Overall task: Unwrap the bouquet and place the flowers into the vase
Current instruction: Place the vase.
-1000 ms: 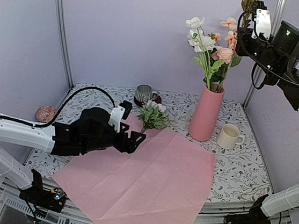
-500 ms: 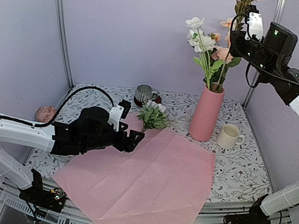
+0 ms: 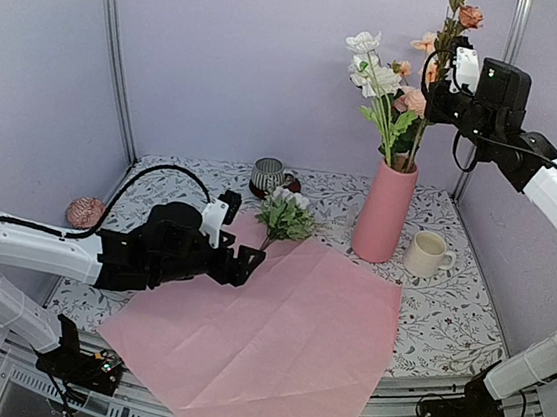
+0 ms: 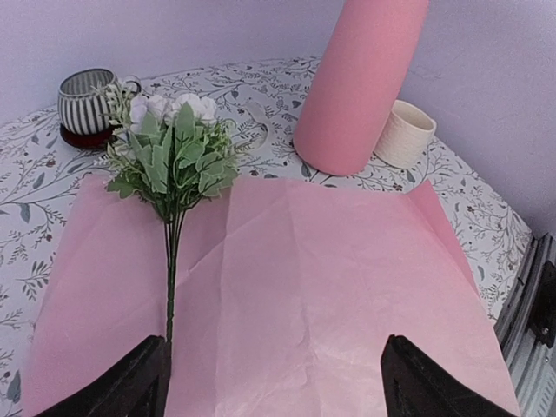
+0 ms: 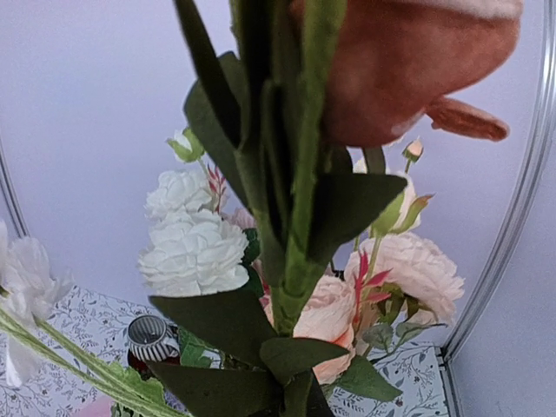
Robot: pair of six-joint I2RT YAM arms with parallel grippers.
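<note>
— Starting nearest, at the left gripper [image 4: 278,387]?

— Spread wide, holding nothing. Hovers low over the pink wrapping paper [image 4: 330,287], which lies unfolded and flat right beneath and ahead of the fingers [image 4: 130,382].

— Just ahead of it?

— Lying on the paper, a loose sprig of white flowers [image 4: 174,148] with green leaves. Thin stem end pointing back at the left-hand finger, close beside it; touching or not, cannot tell.

— Further out?

— Beyond the sprig, ahead and to the left, a striped mug [image 4: 87,100] on a red saucer [image 4: 82,139]. Ahead and to the right, past the paper's far edge, the pink vase [image 4: 360,87], upright on the leaf-patterned table [image 4: 261,95]. Just beside the vase, on its right, a cream cup [image 4: 404,132].

— And the right gripper [image 3: 438,74]?

— Raised high above the vase, clamped shut on the stem of a peach rose [image 3: 470,16]. Bloom above the fingers, leafy stem running down below them toward the vase mouth. Whether its lower end sits inside, cannot tell. Right beside the gripper, standing in the vase, the flowers [image 3: 379,74]: white, pink and peach heads on green stems.

— From that wrist, near to far?

— Closest, blurred, the gripped stem with dark leaves and the peach bloom at the top edge. Behind, white ruffled heads and pale pink roses. Far below, small, the striped mug.
</note>
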